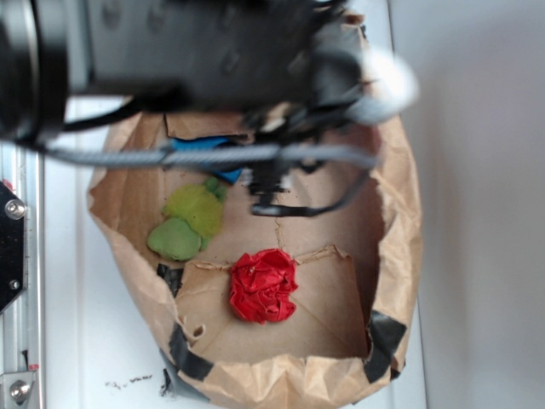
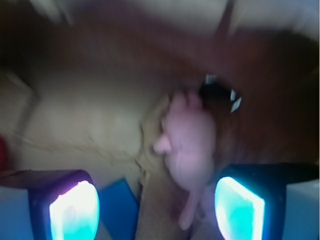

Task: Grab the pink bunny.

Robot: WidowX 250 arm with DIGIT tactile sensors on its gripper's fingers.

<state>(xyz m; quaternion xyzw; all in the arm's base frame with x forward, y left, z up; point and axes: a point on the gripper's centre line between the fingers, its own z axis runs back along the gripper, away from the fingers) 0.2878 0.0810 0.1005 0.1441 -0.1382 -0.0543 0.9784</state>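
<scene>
**Colours in the bag**

The paper bag [image 1: 400, 256] is tan brown, patched with black tape [image 1: 387, 332]. The plush toy [image 1: 189, 223] is lime green in two shades, the cloth ball [image 1: 264, 285] bright red. The bunny [image 2: 190, 145] is pale pink (blurred in the wrist view). The gripper [image 2: 157, 205] pads glow cyan, edged purple. A blue scrap [image 1: 204, 146] shows under the black arm [image 1: 196, 43].

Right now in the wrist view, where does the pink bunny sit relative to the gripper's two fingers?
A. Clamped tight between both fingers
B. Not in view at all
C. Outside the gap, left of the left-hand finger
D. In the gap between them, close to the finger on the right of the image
D: the pink bunny lies on the brown paper in the open gap of the gripper, near the right-hand finger, not squeezed by both.
</scene>
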